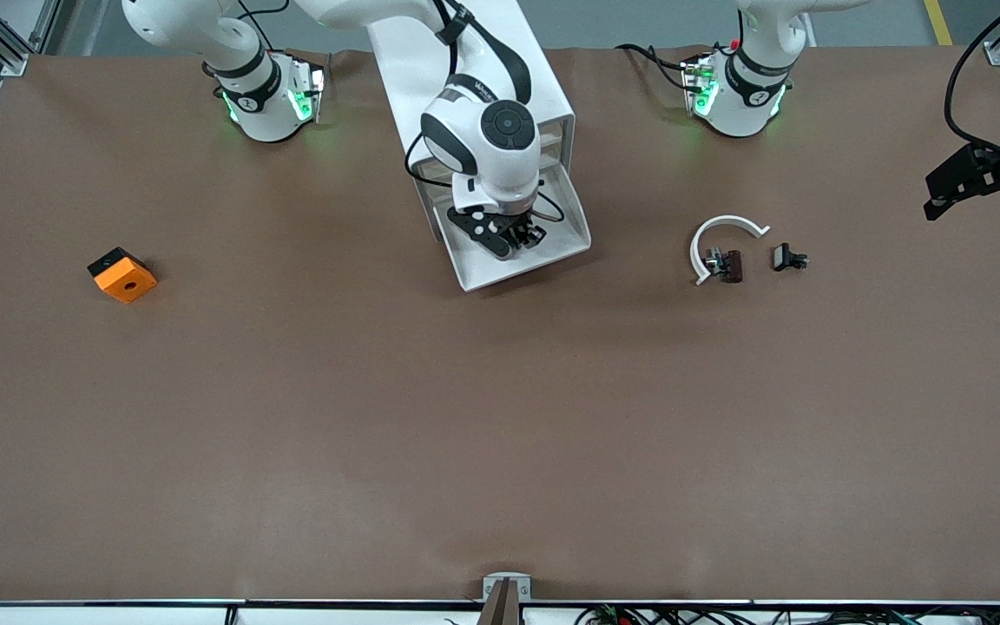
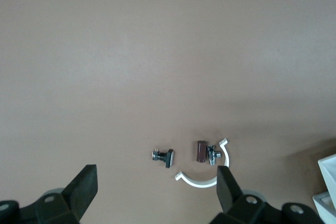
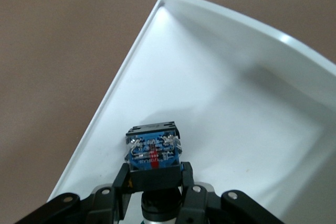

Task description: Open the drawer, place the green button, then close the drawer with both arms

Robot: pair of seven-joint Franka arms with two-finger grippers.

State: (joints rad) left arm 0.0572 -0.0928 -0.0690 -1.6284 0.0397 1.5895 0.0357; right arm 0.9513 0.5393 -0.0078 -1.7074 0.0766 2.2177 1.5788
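Right gripper (image 1: 519, 236) is hanging over the open drawer (image 1: 552, 260), fingers clamping the button (image 3: 153, 146) above the tray floor. Left gripper (image 2: 156, 192) is waiting, fingers spread, at the left arm's end of the table.

Orange cube (image 1: 122, 275) toward right arm's end; white curved strip (image 1: 720, 239) with dark parts (image 1: 730, 266) toward left arm's.

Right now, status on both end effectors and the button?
Right end effector shut on button, over open drawer. Left end effector open, waiting above the small parts. Nothing in the way.
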